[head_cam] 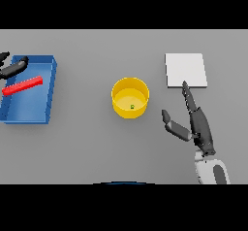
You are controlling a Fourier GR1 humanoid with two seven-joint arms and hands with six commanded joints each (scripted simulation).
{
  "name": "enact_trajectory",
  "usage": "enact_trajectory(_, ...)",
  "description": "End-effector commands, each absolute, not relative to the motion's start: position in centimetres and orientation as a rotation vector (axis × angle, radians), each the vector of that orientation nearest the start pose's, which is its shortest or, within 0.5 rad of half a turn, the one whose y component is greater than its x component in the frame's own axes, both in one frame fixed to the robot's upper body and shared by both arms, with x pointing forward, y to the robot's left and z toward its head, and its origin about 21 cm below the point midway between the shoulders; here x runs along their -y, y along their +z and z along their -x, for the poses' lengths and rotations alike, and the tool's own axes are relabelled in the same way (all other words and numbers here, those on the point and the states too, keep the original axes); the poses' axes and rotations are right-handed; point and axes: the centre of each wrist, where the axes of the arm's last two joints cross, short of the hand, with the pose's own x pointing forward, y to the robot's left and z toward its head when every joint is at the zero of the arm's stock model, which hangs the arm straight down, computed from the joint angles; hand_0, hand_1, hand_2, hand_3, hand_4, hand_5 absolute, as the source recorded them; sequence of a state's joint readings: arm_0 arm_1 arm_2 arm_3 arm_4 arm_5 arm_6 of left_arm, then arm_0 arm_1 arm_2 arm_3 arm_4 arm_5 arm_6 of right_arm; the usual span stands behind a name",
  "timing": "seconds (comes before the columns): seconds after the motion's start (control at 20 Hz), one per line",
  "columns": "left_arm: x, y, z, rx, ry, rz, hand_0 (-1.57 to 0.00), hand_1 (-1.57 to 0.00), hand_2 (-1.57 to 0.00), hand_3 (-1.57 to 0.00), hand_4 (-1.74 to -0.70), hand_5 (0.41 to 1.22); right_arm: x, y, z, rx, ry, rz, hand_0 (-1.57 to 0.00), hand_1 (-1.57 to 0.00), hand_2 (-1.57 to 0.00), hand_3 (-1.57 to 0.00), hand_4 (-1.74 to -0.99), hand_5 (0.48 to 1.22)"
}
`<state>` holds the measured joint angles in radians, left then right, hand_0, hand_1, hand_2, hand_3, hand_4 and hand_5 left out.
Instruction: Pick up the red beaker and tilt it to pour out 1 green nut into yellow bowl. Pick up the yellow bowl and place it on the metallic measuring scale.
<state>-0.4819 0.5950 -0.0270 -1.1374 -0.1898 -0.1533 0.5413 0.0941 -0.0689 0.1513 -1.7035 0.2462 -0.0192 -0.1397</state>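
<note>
Your right hand rests open, fingers straight and thumb spread toward the yellow bowl just to its left, green nut already inside, with the metallic measuring scale at its fingertips, so the pour looks done.

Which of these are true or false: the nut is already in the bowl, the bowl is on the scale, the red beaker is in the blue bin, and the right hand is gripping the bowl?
1. A green nut lies in the yellow bowl. True.
2. The bowl sits on the scale. False: it stands on the table, left of the scale.
3. The red beaker lies in the blue bin. True.
4. The right hand grips the bowl. False: it is open, apart from the bowl.
5. The left hand holds the beaker. False: it is above it, not touching.
</note>
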Motion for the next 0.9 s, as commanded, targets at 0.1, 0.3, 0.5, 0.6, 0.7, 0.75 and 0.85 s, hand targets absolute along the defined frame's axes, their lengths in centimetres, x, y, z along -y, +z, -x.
enact_trajectory(0.1,-35.5,10.8,-35.7,1.041,-0.494,-0.664,-0.08,-0.07,-0.07,-0.07,-0.78,0.631,21.2,1.3,-22.6,1.736,0.334,0.155,0.00,0.00,0.00,0.00,-1.144,0.644)
enact_trajectory(0.3,-34.9,10.7,-35.4,1.133,-0.455,-0.607,-0.03,-0.03,-0.03,-0.03,-0.79,0.652,21.2,2.4,-23.9,1.733,0.543,0.187,0.00,0.00,0.00,0.00,-1.080,0.662)
enact_trajectory(0.5,-34.2,10.5,-35.4,1.140,-0.444,-0.583,-0.01,-0.01,-0.01,-0.01,-0.80,0.673,21.0,4.5,-26.2,1.683,0.914,0.300,0.00,0.00,0.00,0.00,-1.128,0.637)
enact_trajectory(0.6,-34.1,10.3,-35.3,1.142,-0.448,-0.574,-0.01,-0.01,-0.01,-0.01,-0.81,0.683,20.4,5.3,-27.3,1.683,1.109,0.358,0.00,0.00,0.00,0.00,-1.137,0.626)
enact_trajectory(0.7,-33.9,10.6,-35.4,1.145,-0.449,-0.572,0.00,0.00,0.00,0.00,-0.81,0.688,19.6,5.8,-27.9,1.653,1.305,0.392,0.00,0.00,0.00,0.00,-1.150,0.630)
enact_trajectory(0.75,-33.9,10.2,-35.0,1.147,-0.449,-0.560,0.00,0.00,0.00,0.00,-0.81,0.688,18.9,6.1,-28.4,1.645,1.390,0.396,0.00,0.00,0.00,0.00,-1.152,0.632)
enact_trajectory(0.85,-33.8,10.0,-35.1,1.134,-0.445,-0.560,0.00,0.00,0.00,0.00,-0.81,0.689,18.3,6.6,-29.3,1.627,1.535,0.405,0.00,0.00,0.00,0.00,-1.162,0.637)
